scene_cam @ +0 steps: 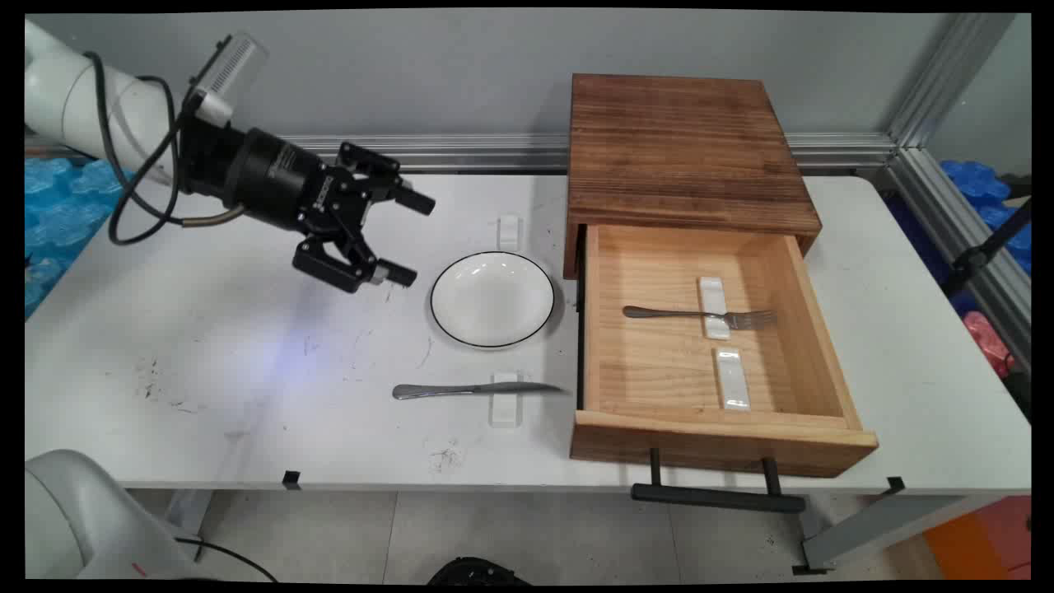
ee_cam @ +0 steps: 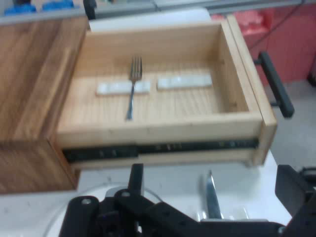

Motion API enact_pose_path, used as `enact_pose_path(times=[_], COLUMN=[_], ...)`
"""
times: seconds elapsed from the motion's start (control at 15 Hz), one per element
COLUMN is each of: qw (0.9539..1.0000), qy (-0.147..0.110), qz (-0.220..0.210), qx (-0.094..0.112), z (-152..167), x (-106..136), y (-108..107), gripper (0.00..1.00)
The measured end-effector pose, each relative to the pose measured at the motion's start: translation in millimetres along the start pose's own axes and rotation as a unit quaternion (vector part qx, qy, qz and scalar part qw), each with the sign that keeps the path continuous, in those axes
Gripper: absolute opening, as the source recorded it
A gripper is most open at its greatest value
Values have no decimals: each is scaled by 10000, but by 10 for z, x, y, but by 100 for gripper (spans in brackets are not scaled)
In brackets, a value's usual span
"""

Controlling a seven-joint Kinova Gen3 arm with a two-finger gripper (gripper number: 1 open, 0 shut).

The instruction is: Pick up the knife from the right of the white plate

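In the hand view the hand's linkage hides most of the plate (ee_cam: 98, 195).

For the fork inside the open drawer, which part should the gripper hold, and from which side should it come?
Probably the handle, from straight above. The fork lies across a white rest in the drawer, which appears to lift its neck a little off the floor. The handle points toward the plate and has bare wood around it. The drawer's walls block any sideways approach. The gripper is open, beside the plate.

arm (scene_cam: 90, 103): raised, horizontal | gripper (scene_cam: 409, 237): fingers apart, holding nothing
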Motion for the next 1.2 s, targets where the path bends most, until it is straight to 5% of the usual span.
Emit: enact_pose_path(times=[0.27,0.6,1.2], qw=[9974,9878,9568], qy=[-709,-1540,-2872], qz=[-86,-109,-452], qx=[-103,-211,-70], z=[52,269,939], x=[-42,-36,57], y=[105,211,315], gripper=[100,100,100])
